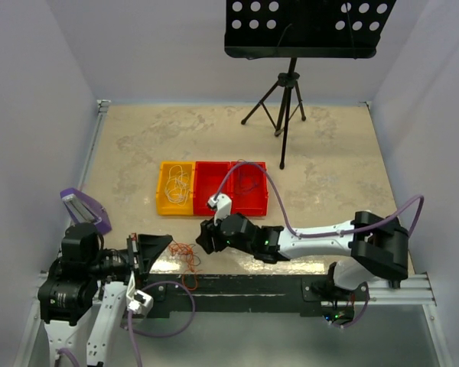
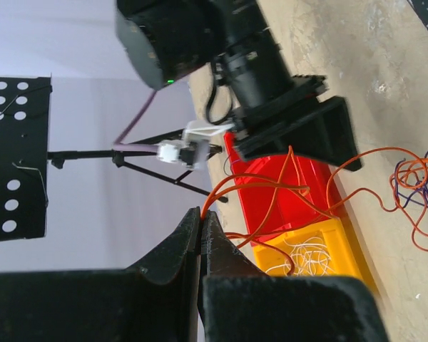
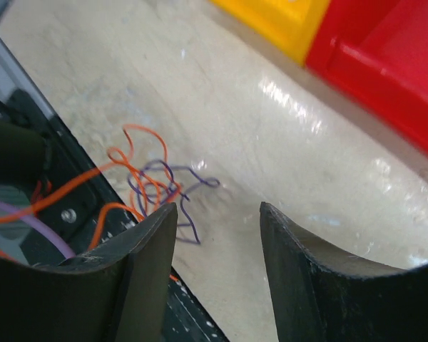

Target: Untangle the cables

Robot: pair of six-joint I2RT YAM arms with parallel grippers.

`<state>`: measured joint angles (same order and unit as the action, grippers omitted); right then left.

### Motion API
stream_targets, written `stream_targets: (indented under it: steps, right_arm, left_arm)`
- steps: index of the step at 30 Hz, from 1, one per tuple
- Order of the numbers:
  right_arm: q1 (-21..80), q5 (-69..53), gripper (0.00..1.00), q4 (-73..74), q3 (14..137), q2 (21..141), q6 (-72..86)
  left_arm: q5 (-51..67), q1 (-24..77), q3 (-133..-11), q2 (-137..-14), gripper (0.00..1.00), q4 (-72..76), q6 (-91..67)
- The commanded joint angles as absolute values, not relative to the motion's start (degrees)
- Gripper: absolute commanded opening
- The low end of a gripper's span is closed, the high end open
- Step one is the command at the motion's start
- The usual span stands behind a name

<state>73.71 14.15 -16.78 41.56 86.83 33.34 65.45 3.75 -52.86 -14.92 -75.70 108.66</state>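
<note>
The cables [image 1: 185, 256], a small tangle of thin orange and purple wire, lie on the table [image 1: 122, 153] near its front edge, between the two arms and just in front of a row of three bins. The left fingers [image 2: 172, 251] are pressed together, pinching one orange strand [image 2: 271, 187]. The strand loops away from their tips toward the rest of the tangle, which rests on the table. The right fingers [image 3: 148, 246] are spread apart and hold nothing. They hang low over the table just beside the tangle, whose orange and purple loops show past the left-hand finger in the wrist view. Behind the cables a yellow bin [image 1: 164, 200] holds thin white wires [image 1: 180, 182]. A middle red bin [image 1: 211, 177] touches it, and a right red bin [image 1: 262, 195] holds a dark wire. A black music stand [image 1: 306, 27] stands at the far end.
</note>
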Motion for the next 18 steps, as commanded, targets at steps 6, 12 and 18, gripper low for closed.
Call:
stream_targets:
  steps: [6, 12, 18]
  right_arm:
    - [70.2, 8.5, 0.56, -23.7, 41.6, 82.7, 31.4]
    - [70.2, 5.7, 0.53, -23.9, 43.8, 88.6, 28.2]
    - [70.3, 8.2, 0.51, -22.5, 48.2, 96.4, 26.3]
  left_arm:
    - [69.0, 4.3, -48.4, -15.6, 0.0, -75.4, 156.5]
    - [67.5, 5.0, -47.6, -14.4, 0.0, -75.5, 156.5]
    - [66.8, 5.2, -47.2, -13.0, 0.0, -75.5, 156.4]
